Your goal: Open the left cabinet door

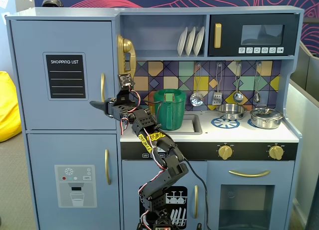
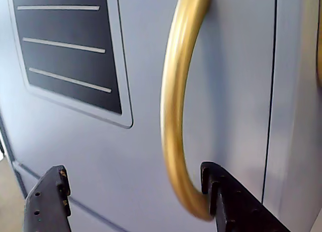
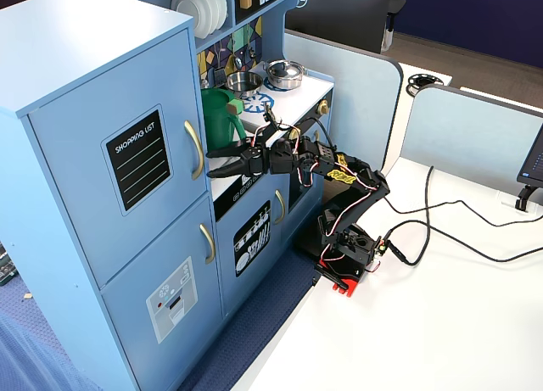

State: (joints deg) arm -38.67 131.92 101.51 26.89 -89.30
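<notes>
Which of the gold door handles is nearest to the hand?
The handle on the shopping-list door; the open hand straddles its lower end.

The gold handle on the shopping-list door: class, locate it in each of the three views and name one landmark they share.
A fixed view: gold handle, upper left, just right of the chalkboard panel.
Wrist view: handle centre, between the open gripper fingers.
A fixed view: handle left of centre.
Shared landmark: the chalkboard panel.
</notes>
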